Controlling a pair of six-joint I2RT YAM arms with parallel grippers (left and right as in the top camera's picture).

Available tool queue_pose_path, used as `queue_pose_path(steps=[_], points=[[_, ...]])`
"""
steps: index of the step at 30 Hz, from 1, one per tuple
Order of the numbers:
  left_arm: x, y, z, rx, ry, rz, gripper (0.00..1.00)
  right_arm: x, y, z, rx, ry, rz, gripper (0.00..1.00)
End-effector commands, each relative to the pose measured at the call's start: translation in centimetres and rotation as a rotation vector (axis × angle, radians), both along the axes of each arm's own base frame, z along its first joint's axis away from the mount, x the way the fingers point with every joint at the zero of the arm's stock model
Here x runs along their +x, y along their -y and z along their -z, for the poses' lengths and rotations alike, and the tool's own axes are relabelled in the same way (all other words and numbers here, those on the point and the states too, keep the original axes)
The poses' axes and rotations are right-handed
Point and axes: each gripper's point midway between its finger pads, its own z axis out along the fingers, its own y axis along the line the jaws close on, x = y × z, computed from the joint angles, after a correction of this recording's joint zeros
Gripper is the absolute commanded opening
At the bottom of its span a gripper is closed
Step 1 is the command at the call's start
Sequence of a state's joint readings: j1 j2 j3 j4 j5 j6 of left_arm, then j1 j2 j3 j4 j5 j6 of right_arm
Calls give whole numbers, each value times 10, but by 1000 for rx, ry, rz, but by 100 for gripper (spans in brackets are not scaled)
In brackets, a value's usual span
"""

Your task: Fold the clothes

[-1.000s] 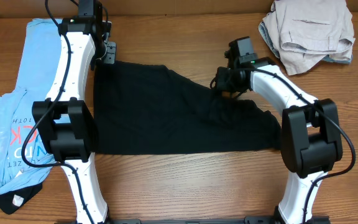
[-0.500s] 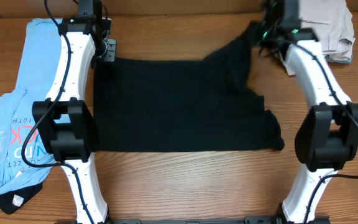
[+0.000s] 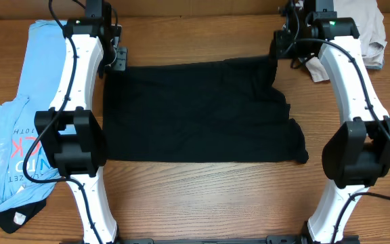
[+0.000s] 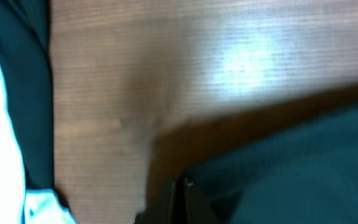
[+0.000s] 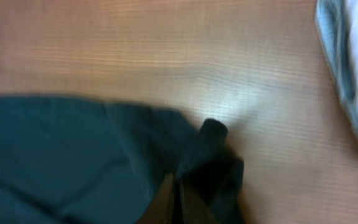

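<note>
Spreading was the step in hand, by my reading: the black shirt lay in the middle of the table, opened into a rough rectangle, with no fold made in it yet. Its right edge was uneven and rumpled near the front corner. The blue T-shirt lay loose along the left side, and the beige garments sat heaped at the far right, so nearly all the folding was left.

The left gripper was pinched on the shirt's far left corner, fingers together on the cloth in its wrist view. The right gripper was clamped on the far right corner, with fabric bunched just ahead of its tips.

A second earlier the right gripper held that corner over the shirt's middle, leaving a slanted far edge; it had since carried the corner out to the far right, straightening that edge. The left gripper had not shifted.
</note>
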State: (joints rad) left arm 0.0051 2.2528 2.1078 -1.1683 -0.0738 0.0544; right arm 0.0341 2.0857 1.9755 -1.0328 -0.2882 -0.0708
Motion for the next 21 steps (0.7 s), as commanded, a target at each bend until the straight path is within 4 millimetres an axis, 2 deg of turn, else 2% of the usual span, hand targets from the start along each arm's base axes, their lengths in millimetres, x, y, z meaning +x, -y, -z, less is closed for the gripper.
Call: queue_pose_path(steps=[1, 3, 6, 12, 18, 21], points=[[-11, 5, -45, -24, 44, -8, 4, -20, 10, -60, -6, 81, -9, 4], [-26, 6, -42, -30, -14, -15, 4, -36, 19, -60, 0, 23, 14, 4], [-45, 7, -34, -36, -99, -22, 4, -60, 32, -48, 7, -95, 50, 4], [-73, 4, -9, -20, -224, -31, 4, -98, 48, -5, 55, -310, 112, 4], [-113, 8, 24, -41, -393, -71, 4, -136, 58, 35, 74, -493, 167, 4], [-129, 10, 39, -52, -455, -72, 17, -144, 59, 48, 71, -530, 171, 15]])
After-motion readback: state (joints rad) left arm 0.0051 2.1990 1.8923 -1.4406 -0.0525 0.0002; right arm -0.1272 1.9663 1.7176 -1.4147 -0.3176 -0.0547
